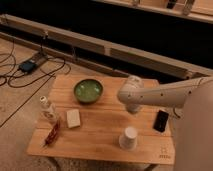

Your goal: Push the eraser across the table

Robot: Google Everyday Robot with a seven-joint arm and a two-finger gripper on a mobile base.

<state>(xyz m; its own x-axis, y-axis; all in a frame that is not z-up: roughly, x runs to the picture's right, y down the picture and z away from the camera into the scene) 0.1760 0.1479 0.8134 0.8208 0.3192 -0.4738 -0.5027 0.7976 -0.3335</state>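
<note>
The eraser [161, 120] lies near the gripper [133, 108], toward the desk's [100, 137] right-hand edge in camera view, long axis running near-to-far (whether the gripper is spread or closed cannot be told)

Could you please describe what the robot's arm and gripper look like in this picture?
The arm is a smooth, off-white, tube-like shell ending in a bulbous rounded joint. No cables show on it. The gripper below that joint looks pale too, over the table between the green bowl and the eraser.
</note>
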